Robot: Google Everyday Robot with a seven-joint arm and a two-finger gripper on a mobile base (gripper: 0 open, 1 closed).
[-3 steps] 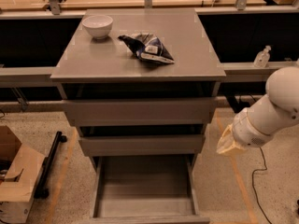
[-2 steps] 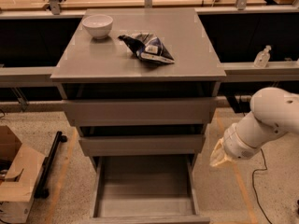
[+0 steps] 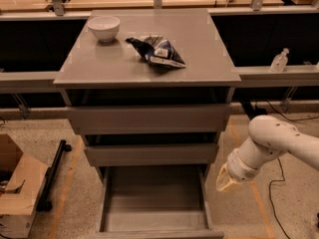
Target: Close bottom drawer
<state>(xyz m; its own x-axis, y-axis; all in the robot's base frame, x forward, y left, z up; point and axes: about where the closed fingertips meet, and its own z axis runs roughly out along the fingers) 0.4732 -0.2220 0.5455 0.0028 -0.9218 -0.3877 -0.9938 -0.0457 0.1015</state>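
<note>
The bottom drawer (image 3: 154, 203) of the grey cabinet is pulled far out toward me, an empty shallow grey box whose front panel lies at the lower frame edge. Above it sit the middle drawer front (image 3: 152, 154) and the top drawer front (image 3: 149, 118), both slightly out. My gripper (image 3: 226, 181) hangs from the white arm just right of the open drawer's right wall, near its rear half, pointing down and left. It touches nothing that I can see.
On the cabinet top (image 3: 209, 63) stand a white bowl (image 3: 103, 28) and a dark snack bag (image 3: 157, 51). A cardboard box (image 3: 17, 188) sits on the floor at the left. A clear bottle (image 3: 280, 60) stands on the right ledge. Cables run along the floor at the right.
My arm and gripper have moved down and left, closer to the right side of the open bottom drawer. The drawers have not moved.
</note>
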